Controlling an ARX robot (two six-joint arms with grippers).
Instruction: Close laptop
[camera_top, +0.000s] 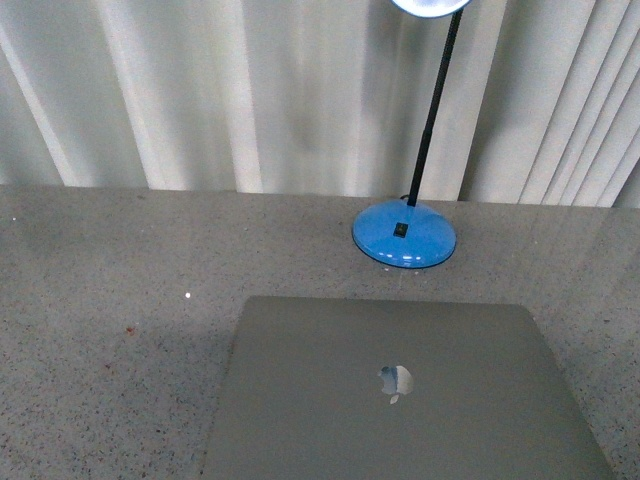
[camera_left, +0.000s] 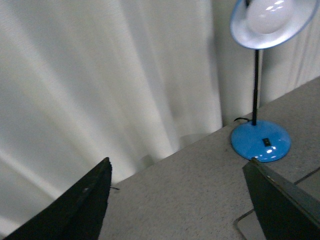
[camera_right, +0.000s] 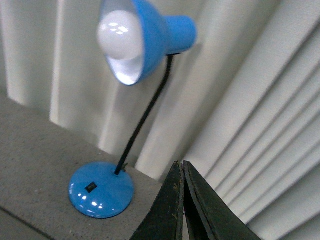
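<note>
The grey-silver laptop (camera_top: 400, 400) lies flat on the speckled table with its lid down, the shiny apple logo (camera_top: 395, 381) facing up. In the left wrist view only a rounded corner of the laptop (camera_left: 246, 223) shows beside one finger. My left gripper (camera_left: 180, 170) is open, its dark fingers (camera_left: 82, 205) wide apart above bare table, holding nothing. My right gripper (camera_right: 181, 167) is shut, both fingers pressed together with nothing between them, raised and facing the curtain. Neither arm appears in the front view.
A blue desk lamp stands behind the laptop, its round base (camera_top: 404, 234) on the table and a black gooseneck rising to the shade (camera_left: 270, 22). White pleated curtain (camera_top: 200, 90) runs along the table's far edge. Grey speckled tabletop (camera_top: 100, 300) extends left.
</note>
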